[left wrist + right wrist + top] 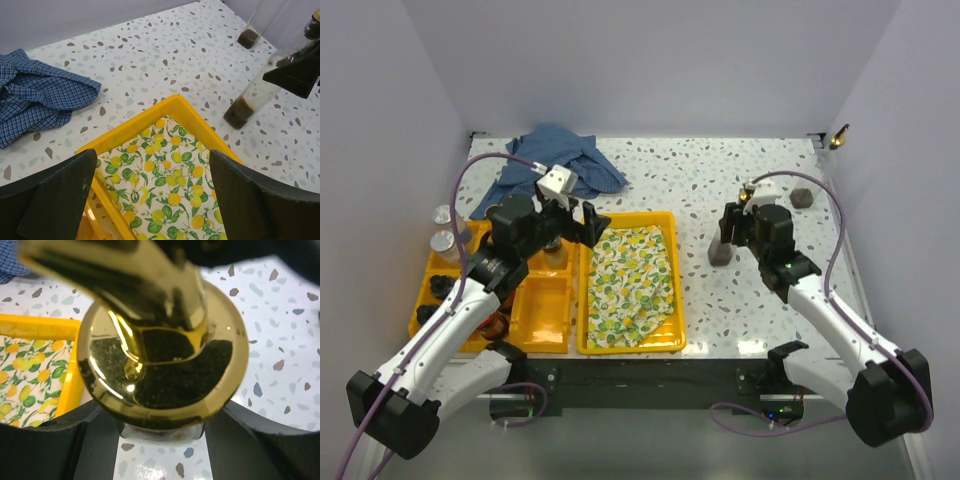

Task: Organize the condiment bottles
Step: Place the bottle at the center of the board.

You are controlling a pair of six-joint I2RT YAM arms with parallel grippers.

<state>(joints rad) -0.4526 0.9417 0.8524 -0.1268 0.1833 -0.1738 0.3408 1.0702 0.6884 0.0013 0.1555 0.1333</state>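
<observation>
Right pincer [733,224] clenched near top of glass bottle [720,254], centre right; left pincer [152,162] released. Bottle judged rigid, slippery, breakable; grip below gold pourer [165,340].

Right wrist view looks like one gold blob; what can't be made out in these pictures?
Right wrist: gold-pourer bottle shows only its top; body hidden.
Top view: left arm hides much of the divided tray.
Left wrist: far bottle cut off by the top edge.

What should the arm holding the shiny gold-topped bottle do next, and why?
Probably let go of it. The right gripper is shut on the glass bottle with the gold pourer, whose base seems to rest on the table beside the yellow tray.
</observation>
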